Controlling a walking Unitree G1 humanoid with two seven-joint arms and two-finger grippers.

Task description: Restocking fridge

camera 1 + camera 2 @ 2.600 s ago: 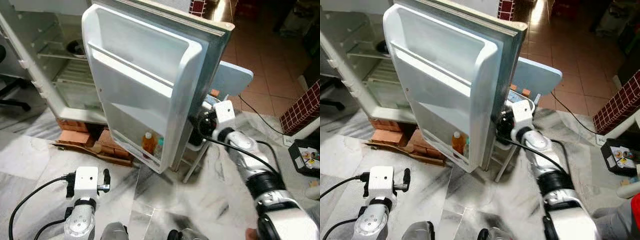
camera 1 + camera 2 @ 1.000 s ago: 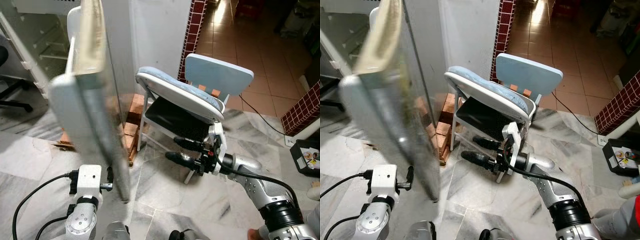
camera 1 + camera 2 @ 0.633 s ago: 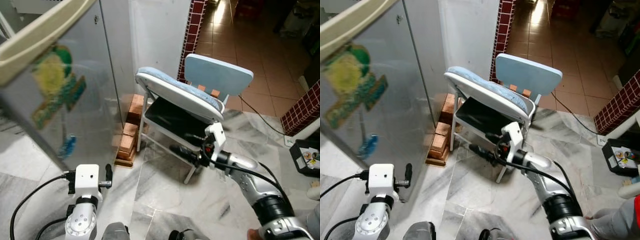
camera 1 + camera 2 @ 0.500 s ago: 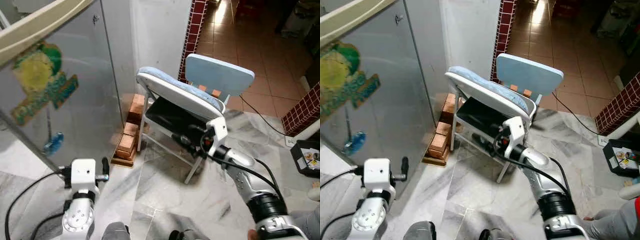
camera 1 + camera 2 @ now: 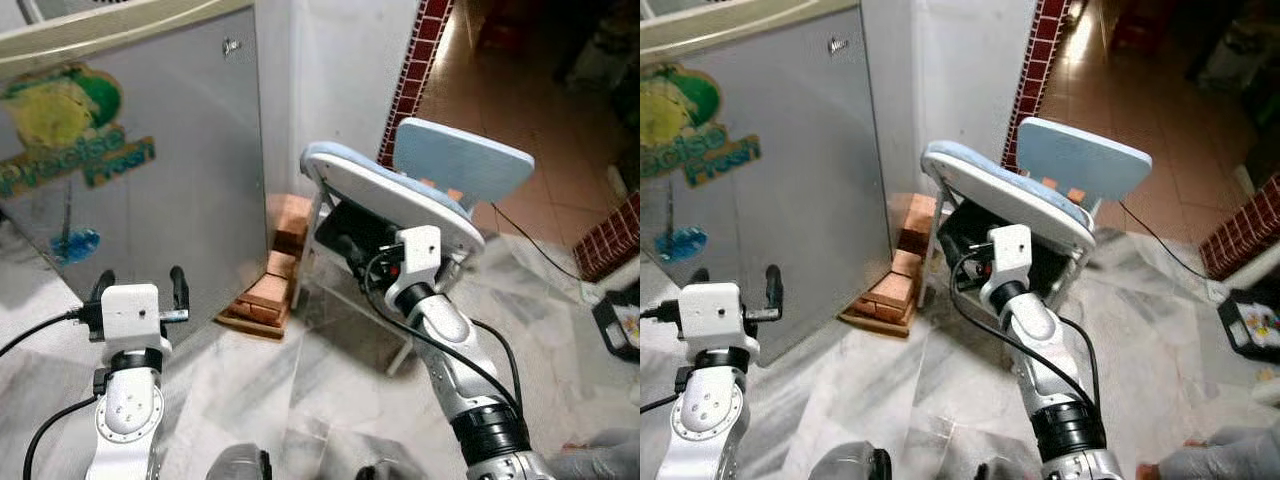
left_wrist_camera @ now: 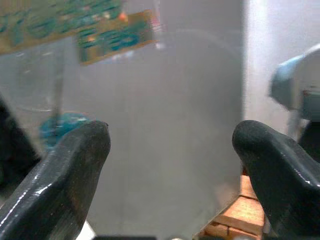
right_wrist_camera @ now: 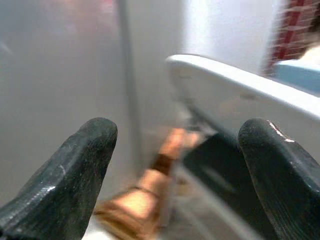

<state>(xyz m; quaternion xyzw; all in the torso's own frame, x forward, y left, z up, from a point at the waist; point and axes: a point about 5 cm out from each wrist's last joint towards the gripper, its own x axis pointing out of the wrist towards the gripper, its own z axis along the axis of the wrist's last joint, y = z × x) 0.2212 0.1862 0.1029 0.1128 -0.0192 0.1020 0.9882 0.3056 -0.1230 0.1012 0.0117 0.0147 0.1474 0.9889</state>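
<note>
The silver fridge door (image 5: pixel 150 170) stands nearly shut, with a green and yellow sticker (image 5: pixel 60 125) on its front. My left gripper (image 5: pixel 140 283) is held up low in front of the door, open and holding nothing; the left wrist view looks between its fingers (image 6: pixel 75 165) at the sticker (image 6: pixel 105 35). My right gripper (image 5: pixel 350 250) hovers by the fridge's right side, under the seat of a light blue chair (image 5: pixel 400 190). In the right wrist view this gripper (image 7: pixel 175 150) is open and empty, facing the fridge side and the chair seat (image 7: pixel 230 95).
The folding chair stands close to the fridge's right side. Bricks (image 5: pixel 270 295) are stacked under the fridge corner. A red tiled pillar (image 5: pixel 415 70) rises behind. A black cable (image 5: pixel 530 240) and a dark box (image 5: pixel 620 325) lie on the marble floor at right.
The fridge door has swung from wide open to nearly shut. My right gripper has left the door edge and pulled back under the chair. The camera has shifted and the left gripper sits higher.
</note>
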